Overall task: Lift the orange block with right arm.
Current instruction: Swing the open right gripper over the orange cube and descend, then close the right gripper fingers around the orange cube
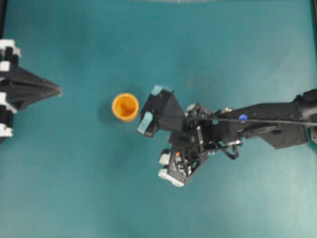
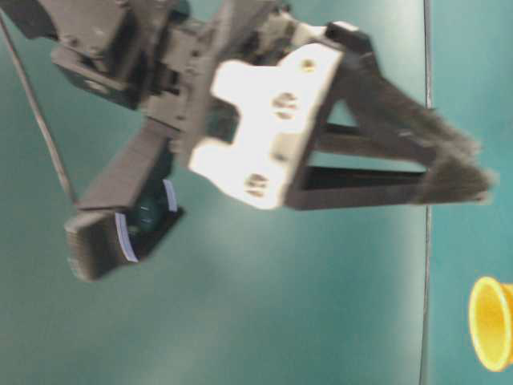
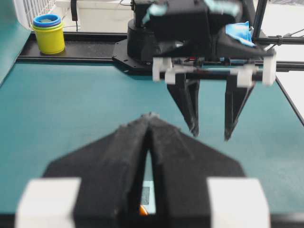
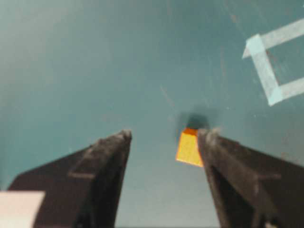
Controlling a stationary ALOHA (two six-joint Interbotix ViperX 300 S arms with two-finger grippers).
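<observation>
The orange block [image 4: 189,147] lies on the teal table below the raised fingers of my right gripper [image 4: 166,136], partly hidden in its wrist view by the right-hand finger [image 4: 213,147]. That gripper is open, with a wide gap left of the block. From overhead the right gripper [image 1: 171,166] points down at the table, and only a speck of the orange block [image 1: 177,154] shows through its frame. The table-level view shows the right gripper [image 2: 477,170] blurred and close. My left gripper [image 1: 57,90] rests shut at the left edge, its closed tip [image 3: 150,116] facing the right gripper [image 3: 210,135].
A round orange-yellow cup [image 1: 125,106] stands upright left of the right arm's camera box [image 1: 156,109]; the cup [image 2: 490,322] also shows at table level. Pale tape marks [image 4: 266,71] lie on the table beyond the block. A yellow pot [image 3: 48,34] sits on the far frame.
</observation>
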